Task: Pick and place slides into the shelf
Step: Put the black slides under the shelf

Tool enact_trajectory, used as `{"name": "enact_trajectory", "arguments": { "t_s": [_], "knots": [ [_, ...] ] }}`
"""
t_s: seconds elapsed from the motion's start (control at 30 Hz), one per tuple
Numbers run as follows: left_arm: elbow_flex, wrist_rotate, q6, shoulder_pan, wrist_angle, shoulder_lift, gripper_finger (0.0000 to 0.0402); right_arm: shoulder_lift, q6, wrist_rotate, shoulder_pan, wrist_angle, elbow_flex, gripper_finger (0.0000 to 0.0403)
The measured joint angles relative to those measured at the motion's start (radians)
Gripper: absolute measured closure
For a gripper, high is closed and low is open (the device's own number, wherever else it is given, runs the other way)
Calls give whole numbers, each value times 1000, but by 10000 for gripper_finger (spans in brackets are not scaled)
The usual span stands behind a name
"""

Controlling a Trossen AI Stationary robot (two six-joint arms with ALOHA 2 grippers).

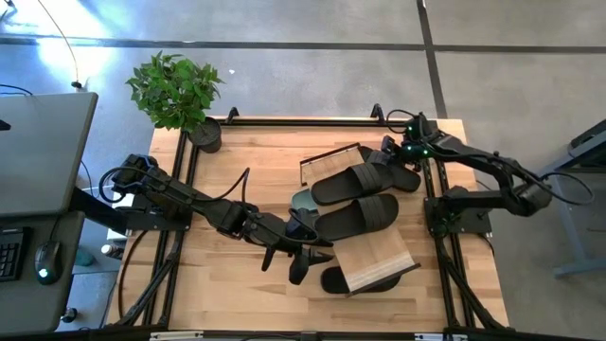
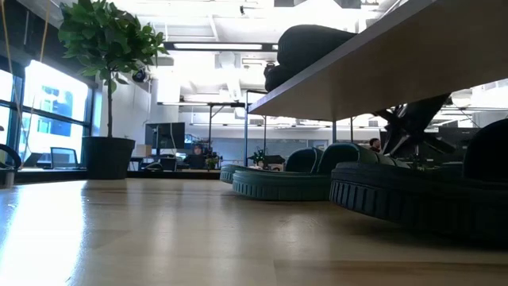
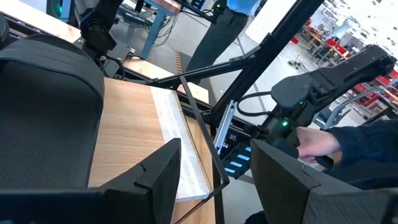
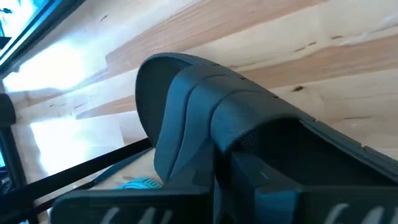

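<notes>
Slides: two black ones (image 1: 352, 182) (image 1: 358, 214) lie side by side across the sloping plank of the shelf (image 1: 379, 256), which stands mid-table. A third black slide (image 1: 404, 176) sits at the shelf's far end, against the right gripper (image 1: 390, 157); a green one (image 1: 303, 201) peeks out at the shelf's left edge, mostly covered. Another dark slide (image 1: 333, 279) pokes from under the near end of the plank, both its ends showing. I cannot find a sixth.

Right gripper: the wrist picture is filled by a black slide's strap (image 4: 205, 112) directly ahead of the fingers, which are cut off at the edge. The jaws look closed on that strap, though the contact itself is hidden.

Left gripper (image 1: 301, 254): near the shelf's near-left corner, above the table (image 1: 227, 284), fingers (image 3: 155, 180) apart, nothing between them.

From table height the plank's underside (image 2: 381, 63) blocks only the upper right of the scene; soles beneath it show. Potted plant (image 1: 175, 95) at the far left corner. A person's hand (image 3: 317, 144) shows beyond the table.
</notes>
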Motion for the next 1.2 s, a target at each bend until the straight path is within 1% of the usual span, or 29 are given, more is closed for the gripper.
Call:
{"name": "enact_trajectory", "arguments": {
  "t_s": [0.23,0.47,0.57,0.7,1.03,1.2],
  "knots": [
    [0,0,0,0,0,0,224,-63,-14,53,1,-18,-1,401],
    [0,0,4,0,1,0,224,-202,-18,218,0,-123,9,402],
    [0,0,12,0,3,0,224,-266,-14,269,-1,-133,11,402],
    [0,0,26,0,13,0,224,-351,10,312,-1,-133,11,402],
    [0,0,38,0,39,0,224,-566,-7,462,0,-123,11,403],
    [0,1,78,0,89,0,224,-672,-9,506,0,-31,11,403]
  ]
}}
